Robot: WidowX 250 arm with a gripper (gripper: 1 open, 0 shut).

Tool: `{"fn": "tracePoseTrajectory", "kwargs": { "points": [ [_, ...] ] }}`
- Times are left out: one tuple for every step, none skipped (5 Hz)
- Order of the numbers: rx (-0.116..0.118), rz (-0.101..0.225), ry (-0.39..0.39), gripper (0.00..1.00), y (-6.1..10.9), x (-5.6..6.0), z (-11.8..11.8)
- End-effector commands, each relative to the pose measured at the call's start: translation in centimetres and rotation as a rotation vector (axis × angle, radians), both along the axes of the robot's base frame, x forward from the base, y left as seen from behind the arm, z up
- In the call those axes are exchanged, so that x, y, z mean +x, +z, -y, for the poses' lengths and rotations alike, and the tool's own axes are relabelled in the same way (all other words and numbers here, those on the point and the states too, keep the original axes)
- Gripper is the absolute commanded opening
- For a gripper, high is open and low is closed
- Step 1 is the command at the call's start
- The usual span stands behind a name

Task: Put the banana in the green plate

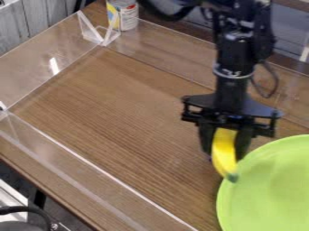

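The small yellow banana [225, 153] hangs nearly upright above the table, its lower tip close to the left rim of the green plate [276, 189]. My gripper [227, 137] points straight down and is shut on the banana's upper part. The large lime-green plate fills the lower right corner and is partly cut off by the frame edge. The black arm [236, 54] rises from the gripper toward the top of the picture.
The brown wooden table [108, 108] is fenced by a clear plastic wall [36, 144] along its left and front sides. A small bottle with a yellow label [119, 14] stands at the far edge, top centre.
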State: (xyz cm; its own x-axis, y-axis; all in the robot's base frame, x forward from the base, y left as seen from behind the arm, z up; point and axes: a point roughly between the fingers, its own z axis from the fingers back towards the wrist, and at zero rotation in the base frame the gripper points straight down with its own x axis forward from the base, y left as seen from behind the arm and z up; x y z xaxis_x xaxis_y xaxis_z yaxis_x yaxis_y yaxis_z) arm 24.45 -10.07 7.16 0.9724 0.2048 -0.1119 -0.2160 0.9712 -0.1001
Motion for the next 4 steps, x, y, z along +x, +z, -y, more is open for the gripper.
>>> {"fn": "tracePoseTrajectory", "kwargs": {
  "points": [
    [-0.02, 0.037, -0.041, 0.0, 0.7, 0.8, 2.4],
    [-0.019, 0.036, -0.066, 0.0, -0.1, 0.4, 4.4],
    [-0.013, 0.031, -0.074, 0.0, -1.1, 0.4, 4.8],
    [-0.013, 0.031, -0.076, 0.0, -1.8, 0.5, 4.6]
  ]
}}
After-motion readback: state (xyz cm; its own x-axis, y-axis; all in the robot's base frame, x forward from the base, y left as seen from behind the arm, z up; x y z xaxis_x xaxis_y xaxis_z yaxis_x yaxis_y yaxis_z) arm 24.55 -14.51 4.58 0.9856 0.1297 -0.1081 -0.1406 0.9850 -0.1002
